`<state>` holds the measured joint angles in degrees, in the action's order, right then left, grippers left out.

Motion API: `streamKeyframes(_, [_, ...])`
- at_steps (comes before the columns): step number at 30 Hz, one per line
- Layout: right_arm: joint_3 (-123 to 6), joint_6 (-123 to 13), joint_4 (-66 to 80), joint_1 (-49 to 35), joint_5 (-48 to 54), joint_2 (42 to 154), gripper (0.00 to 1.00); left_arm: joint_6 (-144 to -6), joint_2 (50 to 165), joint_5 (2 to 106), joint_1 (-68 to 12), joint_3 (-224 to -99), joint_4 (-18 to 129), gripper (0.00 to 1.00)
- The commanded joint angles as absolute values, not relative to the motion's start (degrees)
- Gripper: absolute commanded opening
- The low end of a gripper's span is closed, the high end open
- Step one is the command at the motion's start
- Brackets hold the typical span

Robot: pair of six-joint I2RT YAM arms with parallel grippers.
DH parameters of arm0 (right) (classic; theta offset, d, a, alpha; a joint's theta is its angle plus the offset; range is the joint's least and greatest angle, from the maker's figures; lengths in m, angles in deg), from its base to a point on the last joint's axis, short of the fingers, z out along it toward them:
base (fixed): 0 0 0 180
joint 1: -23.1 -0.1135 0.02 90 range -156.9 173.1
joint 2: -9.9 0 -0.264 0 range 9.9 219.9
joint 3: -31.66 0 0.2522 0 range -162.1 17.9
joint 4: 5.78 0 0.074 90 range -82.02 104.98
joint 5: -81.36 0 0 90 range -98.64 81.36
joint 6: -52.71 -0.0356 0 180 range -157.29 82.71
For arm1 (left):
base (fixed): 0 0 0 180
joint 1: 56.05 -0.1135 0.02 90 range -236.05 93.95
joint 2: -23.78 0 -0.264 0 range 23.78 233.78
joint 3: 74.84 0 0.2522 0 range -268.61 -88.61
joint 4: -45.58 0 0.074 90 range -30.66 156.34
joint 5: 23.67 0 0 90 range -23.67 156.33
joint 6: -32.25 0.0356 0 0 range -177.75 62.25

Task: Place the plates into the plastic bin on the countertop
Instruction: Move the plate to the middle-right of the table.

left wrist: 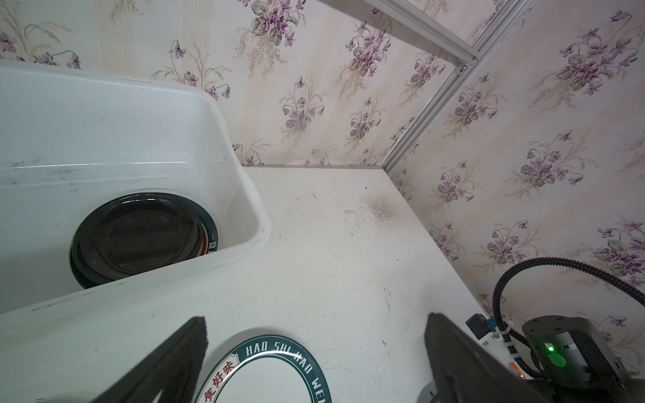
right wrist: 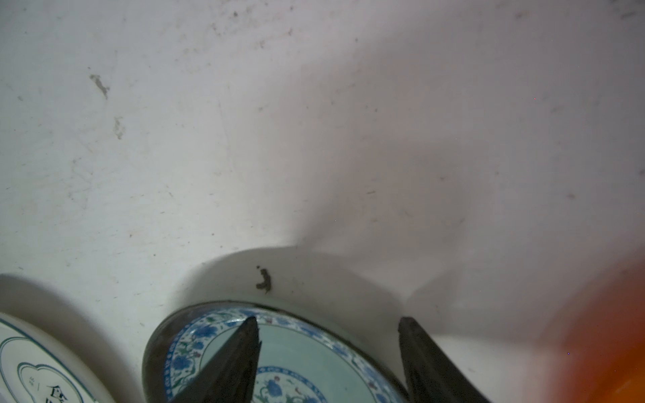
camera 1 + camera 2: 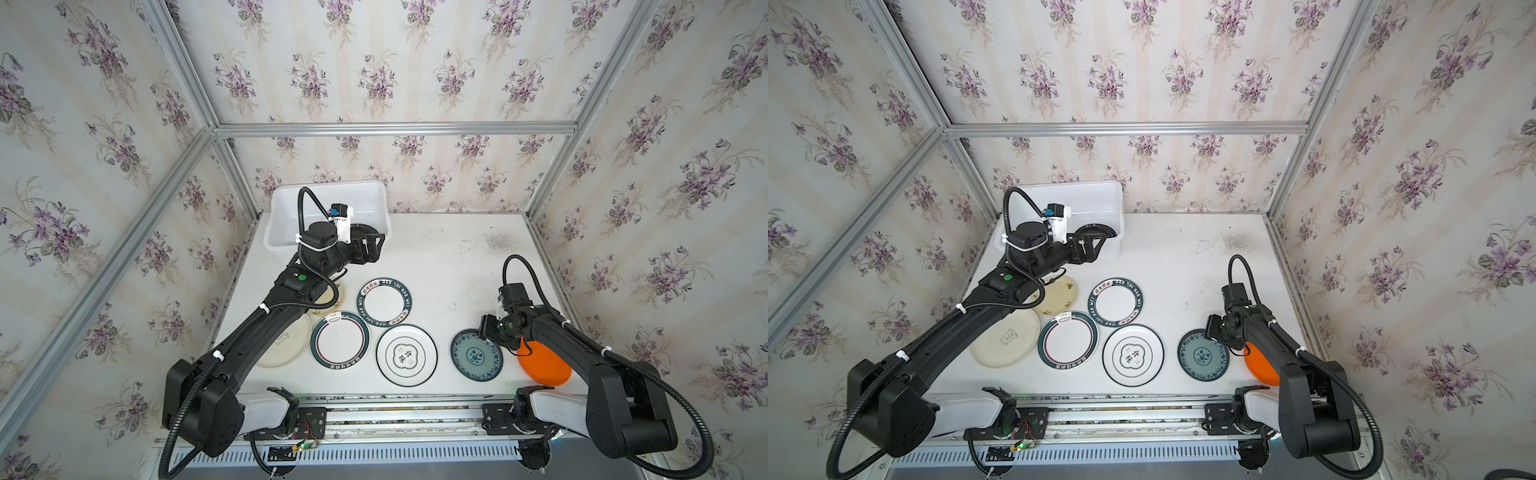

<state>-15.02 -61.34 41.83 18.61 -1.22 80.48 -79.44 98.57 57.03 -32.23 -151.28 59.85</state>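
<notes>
- Floral-papered cell, white tabletop (image 3: 436, 257); plastic bin (image 3: 286, 195) at the far-left corner, black plate (image 1: 136, 233) already inside.
- Left jaws wide, empty, just off the bin's near rim.
- Right jaws part-open, straddling the blue-green plate (image 2: 296, 352) rim near the front-right edge, likely set for an edge pinch.

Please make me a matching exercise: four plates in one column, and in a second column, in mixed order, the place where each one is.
Plates:
A. black plate
B. orange plate
C. blue-green patterned plate
D. cream plate with a bear drawing

Places:
1. its rim lies between the fingers of the right claw
2. partly under the left arm
3. inside the plastic bin
4. partly under the right arm

Pairs: A-3, B-4, C-1, D-2.
</notes>
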Motion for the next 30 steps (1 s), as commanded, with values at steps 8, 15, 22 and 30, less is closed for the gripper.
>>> streamKeyframes(8, [-16.5, -61.1, 41.0, 18.5, -0.7, 83.4, 0.45, -77.9, 98.6, 57.7, -32.3, -151.1, 58.4, 1.00])
streamKeyframes(15, [-17.0, -61.2, 41.0, 18.5, -1.2, 84.0, 0.32, -77.7, 98.4, 57.6, -32.3, -151.0, 58.5, 1.00])
streamKeyframes(22, [-17.2, -61.5, 40.3, 18.5, -1.3, 84.2, 0.12, -77.1, 98.8, 55.7, -32.3, -151.3, 58.4, 1.00])
streamKeyframes(30, [-17.5, -61.9, 38.1, 18.5, -0.6, 86.5, 0.00, -77.4, 98.6, 54.6, -32.3, -151.1, 58.2, 1.00])
